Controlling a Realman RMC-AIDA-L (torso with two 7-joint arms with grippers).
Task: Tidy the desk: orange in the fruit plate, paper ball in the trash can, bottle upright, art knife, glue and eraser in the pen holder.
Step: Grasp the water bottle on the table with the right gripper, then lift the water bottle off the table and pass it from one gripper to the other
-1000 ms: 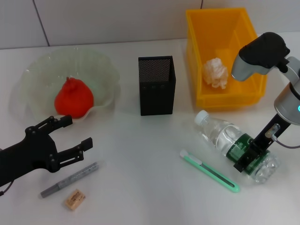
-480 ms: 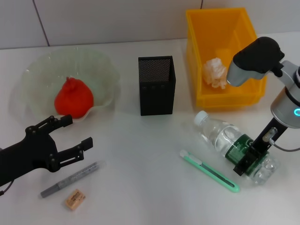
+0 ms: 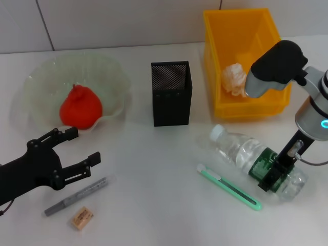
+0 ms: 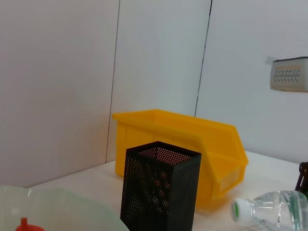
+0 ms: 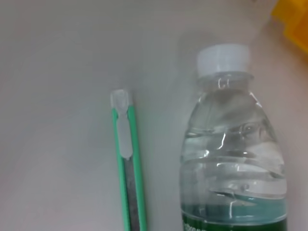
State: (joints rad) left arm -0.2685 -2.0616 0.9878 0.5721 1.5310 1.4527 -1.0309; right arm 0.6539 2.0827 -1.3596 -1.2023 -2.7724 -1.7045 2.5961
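Note:
The clear bottle (image 3: 246,154) with a green label lies on its side at the right, cap (image 3: 219,133) pointing toward the pen holder; my right gripper (image 3: 274,174) is shut on its label end. The bottle (image 5: 233,154) and the green art knife (image 5: 129,163) fill the right wrist view. That art knife (image 3: 229,186) lies just in front of the bottle. The orange (image 3: 80,108) sits in the glass fruit plate (image 3: 110,77). The paper ball (image 3: 235,78) is in the yellow trash can (image 3: 243,31). At front left lie the grey glue stick (image 3: 77,196) and tan eraser (image 3: 82,217), near my open left gripper (image 3: 85,145).
The black mesh pen holder (image 3: 171,93) stands mid-table between plate and trash can. In the left wrist view the pen holder (image 4: 161,190) stands before the trash can (image 4: 192,139), with the bottle (image 4: 274,211) beside it. A white wall runs behind.
My right gripper has closed slightly, and the bottle has shifted a little; the right forearm swung a little left. The left arm has stayed put.

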